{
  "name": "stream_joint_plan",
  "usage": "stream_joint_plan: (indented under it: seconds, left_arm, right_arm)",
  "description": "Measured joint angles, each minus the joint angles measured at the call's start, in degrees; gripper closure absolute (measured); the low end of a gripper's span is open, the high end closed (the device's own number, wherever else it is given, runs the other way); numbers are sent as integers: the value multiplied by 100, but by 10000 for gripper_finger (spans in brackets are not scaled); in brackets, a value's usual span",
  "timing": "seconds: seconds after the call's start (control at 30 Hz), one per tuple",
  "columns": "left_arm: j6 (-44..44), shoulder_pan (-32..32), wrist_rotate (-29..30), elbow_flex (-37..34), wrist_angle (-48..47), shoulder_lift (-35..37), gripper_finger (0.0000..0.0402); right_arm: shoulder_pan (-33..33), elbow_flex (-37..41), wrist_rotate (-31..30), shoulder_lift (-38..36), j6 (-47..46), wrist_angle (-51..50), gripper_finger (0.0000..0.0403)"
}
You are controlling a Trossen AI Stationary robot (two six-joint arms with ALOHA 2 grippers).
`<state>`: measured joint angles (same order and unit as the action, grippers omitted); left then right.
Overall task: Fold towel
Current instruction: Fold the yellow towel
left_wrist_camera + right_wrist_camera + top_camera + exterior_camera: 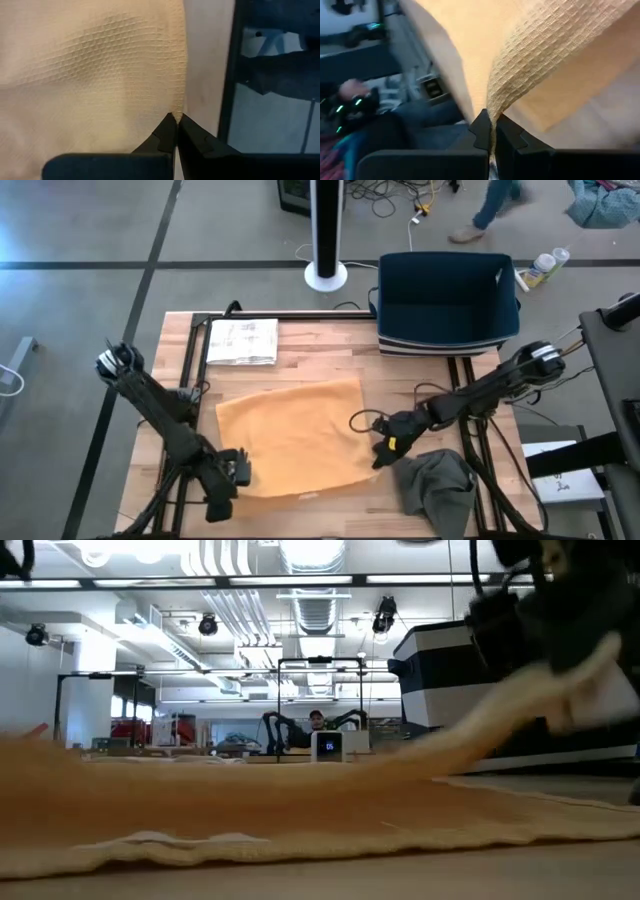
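— While both arms are working at the near edge, what are the end effectors doing?

— At the lower left of the high view, the left end effector [238,468] is pinching the near left corner of the orange towel [295,435]. Its fingers [167,137] are pressed together on the towel's hem in the left wrist view. The right end effector [383,452], lower centre-right in the high view, is clamped on the near right corner, and the right wrist view is showing waffle-weave cloth draping up out of its closed fingers [482,131].

— Is the towel lying flat?

— Mostly. It is spreading across the middle of the wooden table [180,415], but in the low view its right side is rising in a slope toward the upper right of the frame, where the dark arm is blurring the picture.

— Anything else near the front?

— A crumpled grey cloth [435,488] is sitting at the lower right of the high view, just beside the right end effector.

— And farther back?

— A white sheet of printed paper [241,341] is lying at the upper left of the table, apart from the towel. A dark blue bin [447,302] is standing at the upper right of the table. Beyond the table, a white stand with a round base [326,240] is rising from the floor at top centre, and a person's legs [490,208] are showing at the top right.
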<state>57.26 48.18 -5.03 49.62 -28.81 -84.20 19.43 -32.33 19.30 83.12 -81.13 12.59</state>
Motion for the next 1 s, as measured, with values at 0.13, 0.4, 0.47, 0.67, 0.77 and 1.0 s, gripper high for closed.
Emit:
stream_joint_plan:
  seconds: [0.13,0.4,0.47,0.67,0.77,1.0]
  left_arm:
    - [8,-45,-155,-120,447,-511,401]
    - [-124,-326,-175,-679,413,-562,401]
    - [-201,-482,-206,-996,499,-320,401]
    - [-825,-1309,-280,-1992,434,577,402]
    - [-1334,-1984,-293,-2257,-105,1128,401]
    - [-1721,-2508,-212,-1723,-1289,2197,402]
  right_arm:
    - [18,-8,-159,522,-49,26,401]
    - [-295,-116,-496,1028,87,-1,401]
    - [-428,-116,-535,1037,150,13,401]
    - [-1120,-112,-605,902,589,-48,401]
    - [-1630,-112,-602,722,869,-86,401]
    - [-2031,-114,8,129,1110,-89,401]
